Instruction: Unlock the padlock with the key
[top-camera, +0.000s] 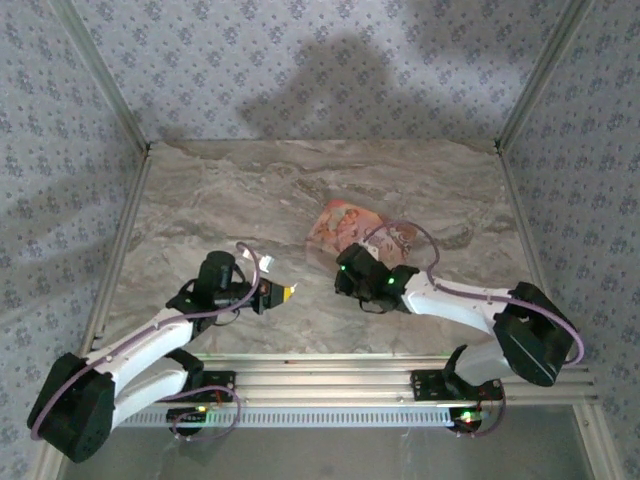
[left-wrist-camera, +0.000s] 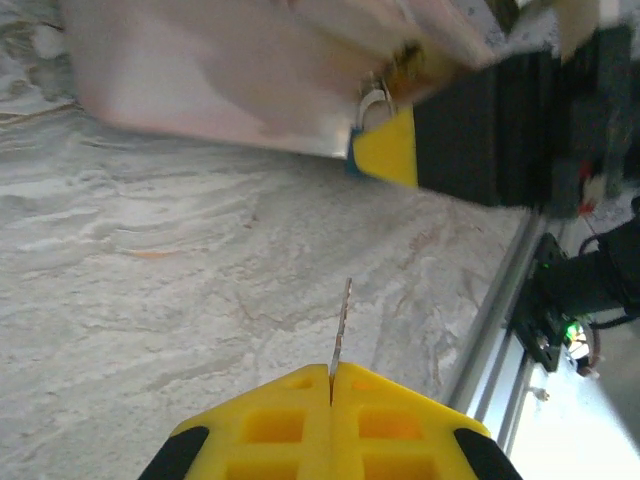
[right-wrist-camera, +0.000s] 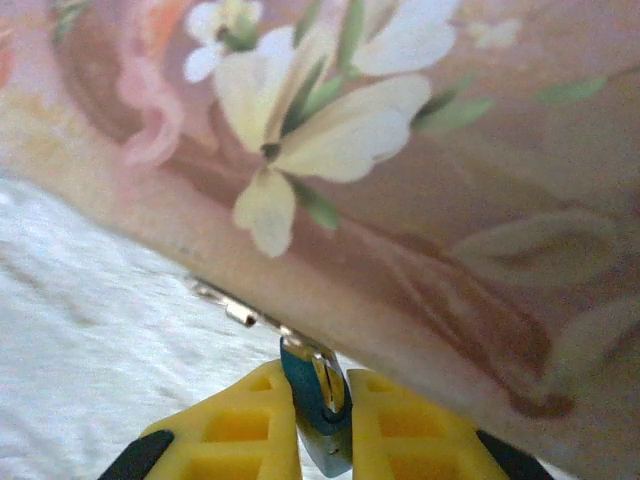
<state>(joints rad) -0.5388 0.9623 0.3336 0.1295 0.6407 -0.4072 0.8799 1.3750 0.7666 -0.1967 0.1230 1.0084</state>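
Note:
My left gripper is shut on the key, a thin pale metal sliver that sticks out edge-on from between the yellow fingertips. In the top view the left gripper hovers over the marble and points right toward the right gripper. My right gripper is shut on the padlock, whose small blue body is pinched between the yellow fingers. Its metal loop hooks into a clasp on the lower edge of the pink flowered box. In the left wrist view the padlock shows ahead, beside the right gripper's yellow finger.
The pink box lies on the marble table just behind the right gripper. Aluminium rails run along the near edge by the arm bases. Patterned walls close in the back and sides.

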